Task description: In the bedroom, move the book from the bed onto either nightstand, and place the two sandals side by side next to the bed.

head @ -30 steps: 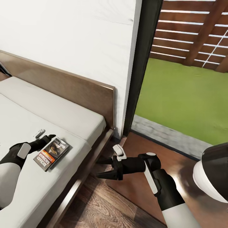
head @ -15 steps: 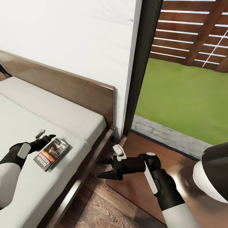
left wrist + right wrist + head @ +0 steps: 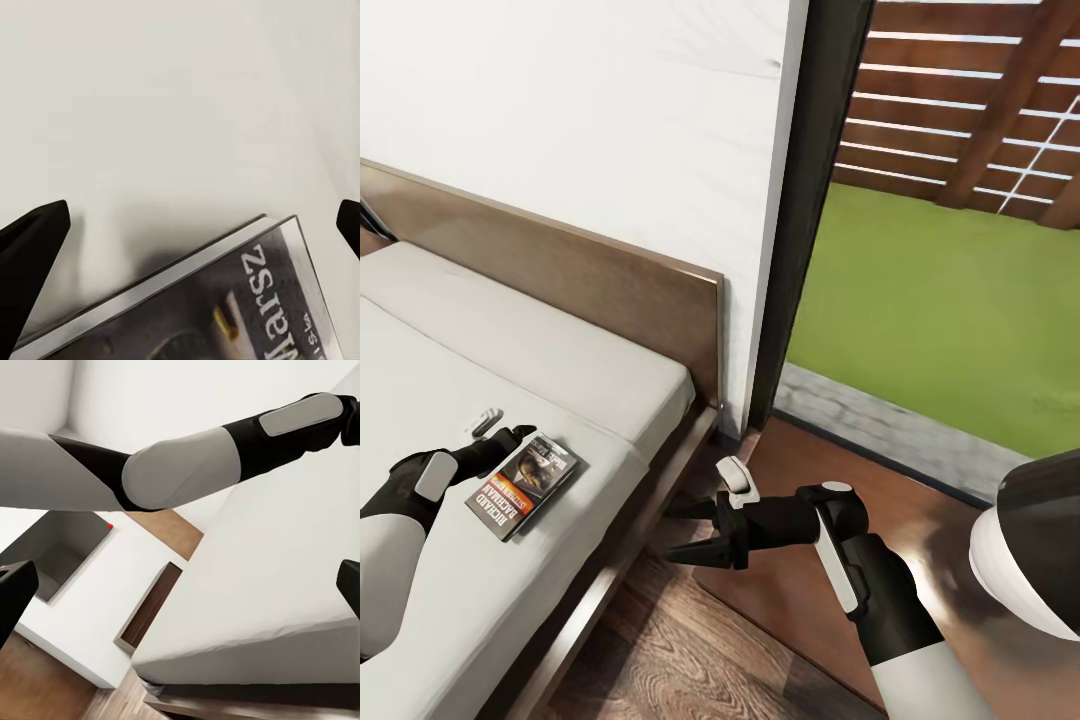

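A white bedroom wall (image 3: pixel 610 120) runs behind the scene, and from the left of the head view the bed (image 3: pixel 540 360) stretches in, its off-white mattress (image 3: pixel 420 380) set in a dark wooden frame with a plain headboard (image 3: pixel 600 275). Lowest on the left, the left gripper (image 3: pixel 495 437) reaches across the mattress with its dark fingers spread, one on each side of the far end of the book (image 3: pixel 523 484); the left wrist view shows the cover's corner between the two finger tips (image 3: pixel 30 255), which stand apart and are not yet pressing it. The wide, low stance looks chosen to straddle the thin paperback before closing, since it lies flat on the soft sheet near the bed's side edge, with little to get under. A small white-and-grey piece (image 3: pixel 484 422) behind the fingertips is part of the left gripper itself, like the one on the right gripper. Further right, past the bed rail (image 3: pixel 625 570), the right gripper (image 3: pixel 690 528) hangs above the wood-plank floor (image 3: pixel 690 650), jaws parted and holding nothing, probably parked clear of the left arm's reach. Beside it a glossy reddish-brown surface (image 3: pixel 800 620) lies low by the bed, likely the nightstand top, with the right arm between it and the book. At the far right, a dark window frame (image 3: pixel 810 200) borders grass (image 3: pixel 940 300) and a slatted fence (image 3: pixel 960 90).
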You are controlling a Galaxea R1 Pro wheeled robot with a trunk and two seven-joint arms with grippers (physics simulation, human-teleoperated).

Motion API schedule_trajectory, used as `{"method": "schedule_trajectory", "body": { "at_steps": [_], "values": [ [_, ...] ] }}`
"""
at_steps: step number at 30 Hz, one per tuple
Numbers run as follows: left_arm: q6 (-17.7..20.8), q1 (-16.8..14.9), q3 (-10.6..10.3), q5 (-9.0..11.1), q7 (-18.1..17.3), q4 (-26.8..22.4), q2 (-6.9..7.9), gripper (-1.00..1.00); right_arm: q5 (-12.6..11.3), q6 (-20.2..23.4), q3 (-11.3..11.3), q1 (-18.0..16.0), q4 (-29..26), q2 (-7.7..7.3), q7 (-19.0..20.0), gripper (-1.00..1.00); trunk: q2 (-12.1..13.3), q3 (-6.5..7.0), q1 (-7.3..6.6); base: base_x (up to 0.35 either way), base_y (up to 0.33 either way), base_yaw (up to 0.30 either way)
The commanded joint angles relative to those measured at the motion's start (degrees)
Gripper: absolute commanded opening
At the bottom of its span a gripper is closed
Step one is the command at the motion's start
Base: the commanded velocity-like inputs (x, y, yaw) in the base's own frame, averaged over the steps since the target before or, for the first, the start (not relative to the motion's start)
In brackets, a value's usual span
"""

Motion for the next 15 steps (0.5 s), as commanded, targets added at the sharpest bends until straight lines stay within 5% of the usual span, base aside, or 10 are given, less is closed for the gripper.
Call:
{"method": "schedule_trajectory", "body": {
  "at_steps": [1, 15],
  "values": [
    [0.6, 0.0, 0.3, -0.1, 0.0, 0.5, -0.04, 1.00, -0.2, 0.6, 0.0, 0.0, 0.0, 0.00, 0.1, 1.00, 0.0, -0.04, 0.00, 0.000, 0.000, 0.000],
    [0.6, 0.0, 0.2, -0.1, 0.1, 0.5, -0.04, 1.00, -0.2, 0.6, 0.0, 0.0, 0.0, 0.00, 0.1, 1.00, 0.0, -0.04, 0.00, 0.000, 0.000, 0.000]
  ]
}}
